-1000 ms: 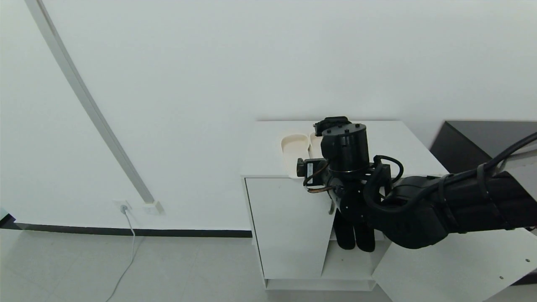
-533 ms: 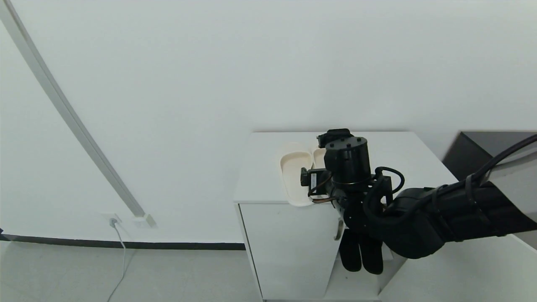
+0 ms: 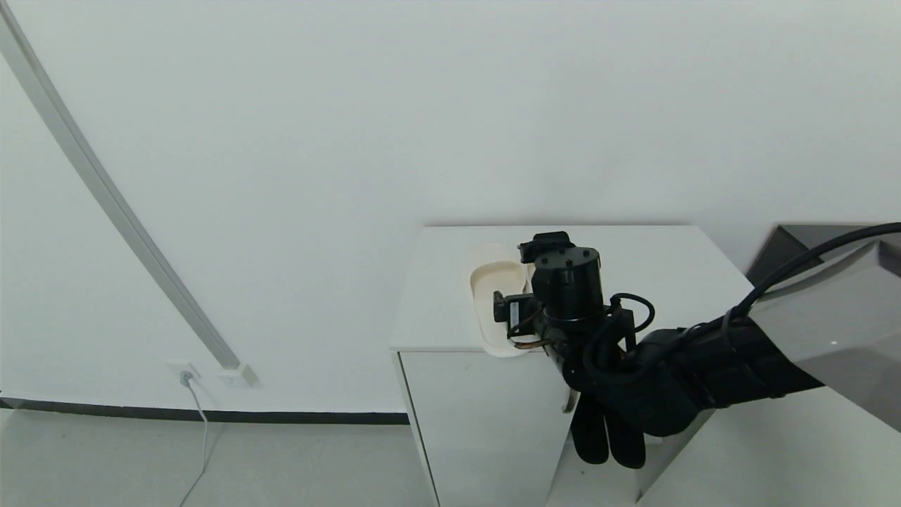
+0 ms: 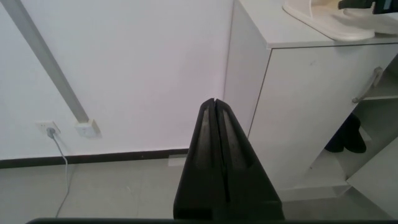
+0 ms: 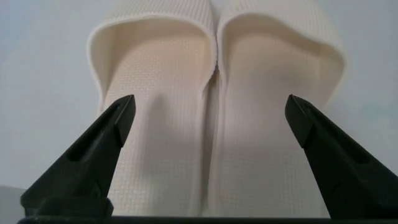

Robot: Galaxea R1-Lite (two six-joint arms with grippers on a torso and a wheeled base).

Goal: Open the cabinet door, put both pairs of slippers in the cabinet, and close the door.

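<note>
A pair of cream slippers [image 5: 214, 124] lies side by side on the white cabinet's top [image 3: 436, 296], near its front edge. My right gripper [image 5: 211, 121] is open, with one finger [image 5: 99, 155] at each slipper of the pair. In the head view my right wrist [image 3: 563, 296] covers the right cream slipper; the left one [image 3: 496, 296] shows. A pair of black slippers [image 3: 609, 440] stands inside the cabinet behind the open right door [image 3: 774, 458]. The left door [image 3: 486, 422] is shut. My left gripper [image 4: 216, 106] is shut and empty, about level with the cabinet's top.
A dark piece of furniture [image 3: 781, 243] stands right of the cabinet. A wall socket with a cable [image 3: 184, 377] and a slanted grey conduit [image 3: 105, 190] are on the left wall. Bare floor lies left of the cabinet.
The head camera has shifted, so the cabinet sits lower in the picture. My right wrist has come slightly lower and closer over the cream slippers.
</note>
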